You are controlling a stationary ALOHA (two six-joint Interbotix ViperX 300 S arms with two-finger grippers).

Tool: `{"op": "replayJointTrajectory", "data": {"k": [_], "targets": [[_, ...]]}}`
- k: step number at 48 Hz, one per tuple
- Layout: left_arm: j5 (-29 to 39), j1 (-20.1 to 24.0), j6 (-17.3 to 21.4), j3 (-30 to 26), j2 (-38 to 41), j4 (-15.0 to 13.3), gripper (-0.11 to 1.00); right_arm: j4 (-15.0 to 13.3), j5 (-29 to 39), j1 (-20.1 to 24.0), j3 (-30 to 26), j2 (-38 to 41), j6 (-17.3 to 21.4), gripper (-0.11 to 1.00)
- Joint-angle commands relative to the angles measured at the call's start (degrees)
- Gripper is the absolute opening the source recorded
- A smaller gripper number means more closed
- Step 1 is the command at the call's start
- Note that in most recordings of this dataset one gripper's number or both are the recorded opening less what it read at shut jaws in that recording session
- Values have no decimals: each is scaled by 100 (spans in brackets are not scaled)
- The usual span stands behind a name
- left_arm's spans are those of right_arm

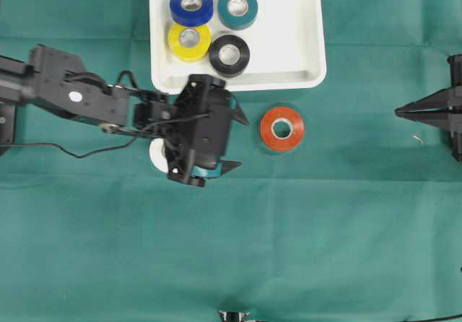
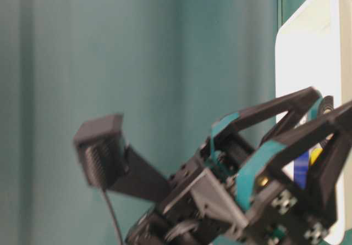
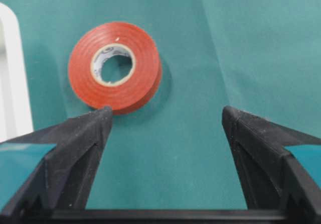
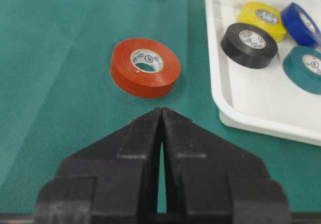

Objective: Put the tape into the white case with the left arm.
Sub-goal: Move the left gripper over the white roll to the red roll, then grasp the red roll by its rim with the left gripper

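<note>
A red tape roll (image 1: 282,128) lies flat on the green cloth, just below the white case (image 1: 292,55). My left gripper (image 1: 242,143) hovers to its left, open wide, with nothing between the teal-banded fingers. In the left wrist view the red tape roll (image 3: 115,66) sits ahead of the left gripper (image 3: 166,112), off toward the left fingertip, and the case's rim (image 3: 12,83) shows at the left edge. My right gripper (image 1: 398,110) rests at the far right, shut and empty. The right wrist view shows the right gripper (image 4: 161,112) pointing at the red roll (image 4: 145,67).
The case holds blue (image 1: 191,6), teal (image 1: 237,8), yellow (image 1: 189,40) and black (image 1: 229,53) tape rolls at its left half. A white tape roll (image 1: 156,156) lies on the cloth, mostly hidden under my left arm. Green cloth covers the table.
</note>
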Motion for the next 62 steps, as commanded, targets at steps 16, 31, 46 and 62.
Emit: {"op": "replayJointTrajectory", "data": {"k": [16,31,46,62], "targets": [[677,114,26,-1002,554,9,90,-35,-44,-9,18,35,0,-9],[1345,132,26,-1635,1072,18,89,-35,-44,-9,26,44,0,-9],[1626,149,53,-2127,1494,35,90,-35,-44,-9,26,35,0,-9],[1644,202,53,-2408,1854,35,89,-35,-44,-9,26,35,0,-9]]}}
